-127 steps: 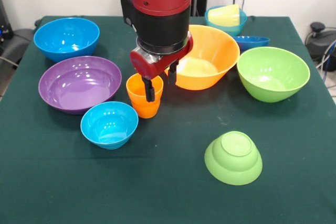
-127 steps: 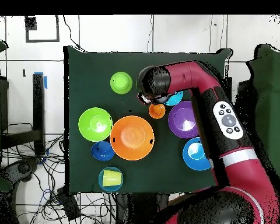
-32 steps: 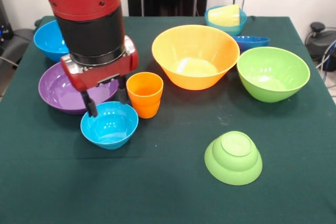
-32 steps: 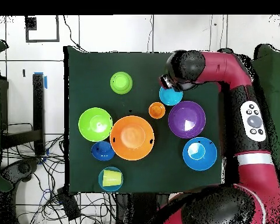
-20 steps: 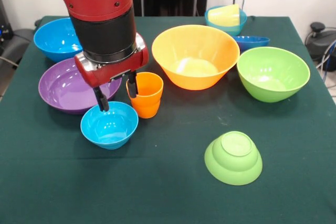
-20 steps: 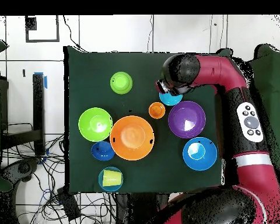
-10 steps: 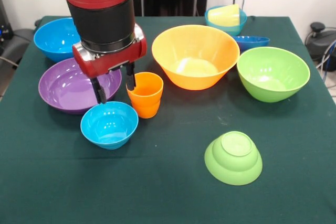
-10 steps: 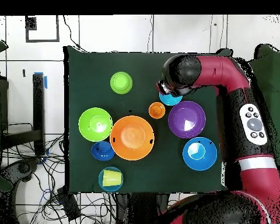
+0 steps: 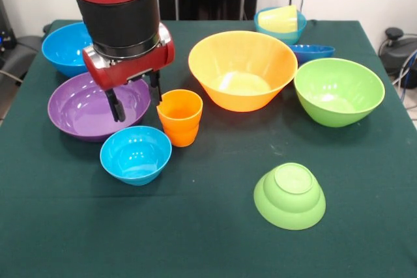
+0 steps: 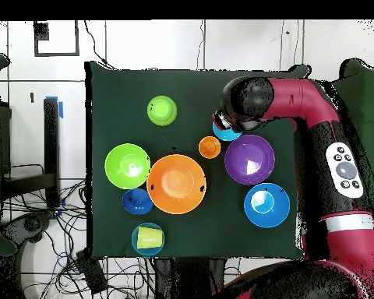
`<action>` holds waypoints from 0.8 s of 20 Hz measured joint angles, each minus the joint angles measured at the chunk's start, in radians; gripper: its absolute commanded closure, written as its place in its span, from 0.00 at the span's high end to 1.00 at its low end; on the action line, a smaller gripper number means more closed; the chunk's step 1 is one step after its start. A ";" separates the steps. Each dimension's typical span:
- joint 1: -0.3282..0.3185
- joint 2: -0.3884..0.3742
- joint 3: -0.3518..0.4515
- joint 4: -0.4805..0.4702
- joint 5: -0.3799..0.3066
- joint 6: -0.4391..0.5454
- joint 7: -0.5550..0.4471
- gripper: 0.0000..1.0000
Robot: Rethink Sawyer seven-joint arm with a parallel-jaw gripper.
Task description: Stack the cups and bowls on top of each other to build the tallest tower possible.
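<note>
Claw [image 9: 135,97] of the red arm hangs with its two black fingers apart and empty, above the small light blue bowl [image 9: 135,154], with the orange cup [image 9: 180,116] just to one side. Nothing is stacked by the arm yet, as far as the front view shows: the bowls sit singly across the green-covered counter [image 9: 208,239], most rims up, which keeps each one reachable from above. The large orange bowl [image 9: 242,69] stands mid-counter, the large lime green bowl [image 9: 339,90] beside it, the large blue bowl [image 9: 81,47] at a far corner, and a dark blue bowl [image 9: 313,51] is partly hidden behind the orange one. One small lime green bowl [image 9: 290,195] lies upside down, well apart from the rest; inverted, it offers a flat base. The pale yellow cup [image 9: 279,19] already rests in another light blue bowl [image 9: 268,32] at the far edge. Judging by the spread fingers and their place over the small light blue bowl's far rim, the step in hand looks like lining up a rim grasp on that bowl.
</note>
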 measured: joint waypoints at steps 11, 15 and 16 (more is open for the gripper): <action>-0.009 -0.007 -0.001 0.041 -0.001 -0.028 0.000 1.00; -0.009 -0.006 -0.006 0.062 -0.005 -0.065 0.000 1.00; -0.009 -0.006 -0.007 0.063 -0.005 -0.069 0.000 1.00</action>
